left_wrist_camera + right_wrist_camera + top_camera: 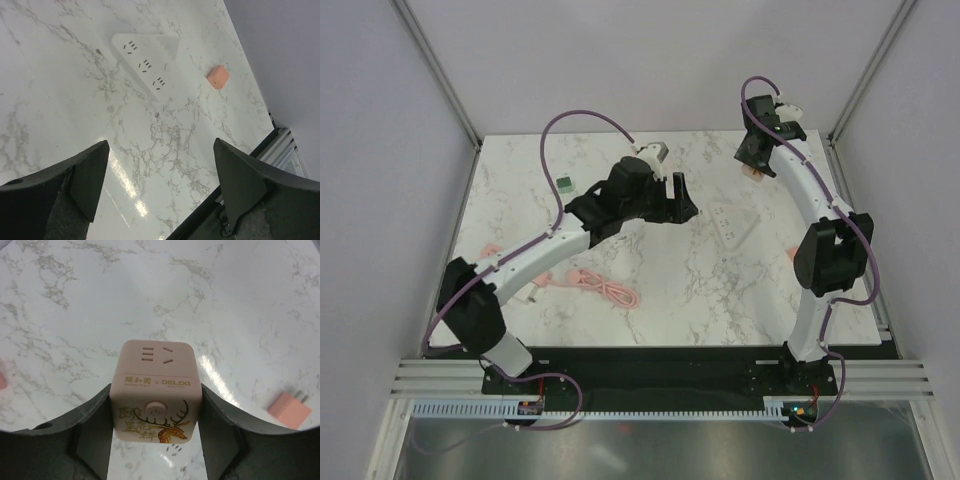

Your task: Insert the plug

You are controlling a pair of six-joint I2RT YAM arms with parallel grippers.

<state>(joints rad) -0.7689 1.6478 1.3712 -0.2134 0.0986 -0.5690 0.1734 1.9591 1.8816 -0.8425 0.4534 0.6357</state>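
My right gripper [156, 390] is shut on a pink cube socket [157, 385] with a deer print, its slots facing up, held well above the marble at the back right [753, 168]. A small pink plug [289, 409] with two prongs lies on the table to the cube's right. My left gripper [160, 142] hangs open over bare marble at the table's middle [685, 207], with nothing between its fingers. Ahead of it lies a white triangular power strip [145, 62], also seen from above [730, 222]. A small pink block [218, 77] rests beyond the strip.
A coiled pink cable [600, 288] lies at the front left. A small green piece [564, 183] sits at the back. Walls close in the table on three sides. A black rail [650, 365] runs along the near edge.
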